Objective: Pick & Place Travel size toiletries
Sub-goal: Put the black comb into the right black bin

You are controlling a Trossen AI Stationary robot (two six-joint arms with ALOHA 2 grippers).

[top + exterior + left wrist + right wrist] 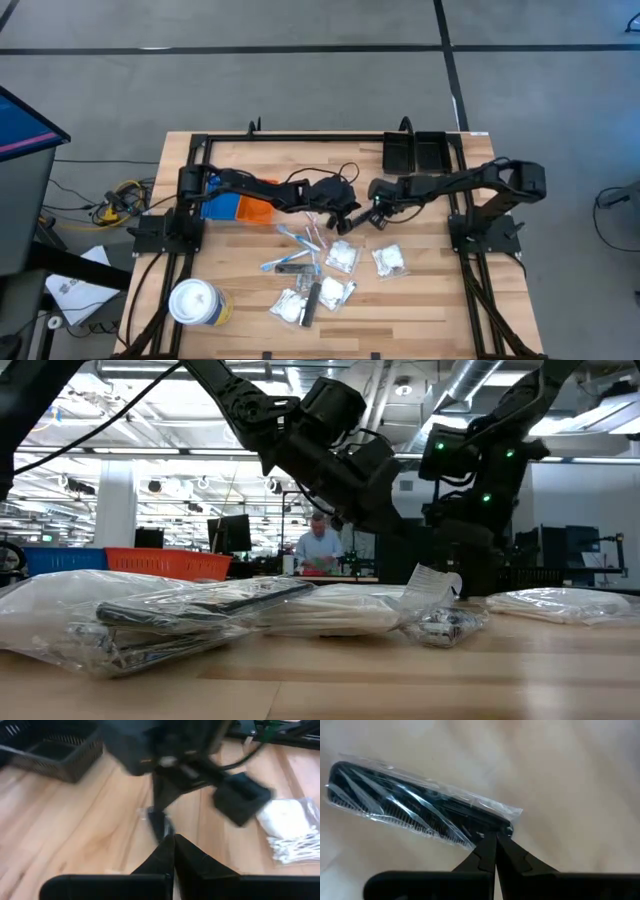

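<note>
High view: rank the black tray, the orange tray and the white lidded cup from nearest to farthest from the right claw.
Measured from the right claw, shut on a wrapped comb near the table's middle:
1. Black tray, at the far edge, just beyond the claw.
2. Orange tray, to its left, under the left arm.
3. White lidded cup, at the near-left corner.

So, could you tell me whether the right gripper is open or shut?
Shut: the right gripper pinches the end of a wrapped comb.

White cup [195, 301] – blue tray [217, 207], orange tray [254, 211]
</note>
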